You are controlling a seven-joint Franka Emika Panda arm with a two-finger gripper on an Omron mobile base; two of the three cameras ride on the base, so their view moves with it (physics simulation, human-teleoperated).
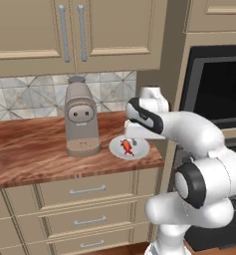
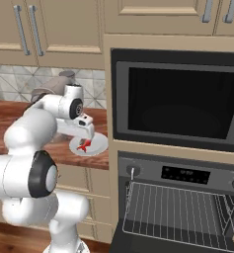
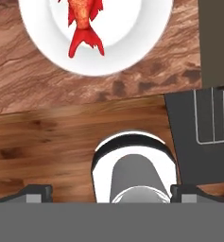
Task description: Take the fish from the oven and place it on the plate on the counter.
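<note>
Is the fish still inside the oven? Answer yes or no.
No, the fish lies on the white plate on the counter, beside the coffee machine.

The fish (image 1: 126,146) is lying on the plate (image 1: 140,149), which is resting on the counter (image 1: 35,154) just right of the coffee machine (image 1: 81,117). The oven (image 2: 180,207) is being seen right of the plate, below counter level, its door lying open.

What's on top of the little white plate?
A tiny red-orange fish lies on the small round white plate, on the reddish-brown wood counter. In the hand view its head is cut off by the picture's top edge.
</note>
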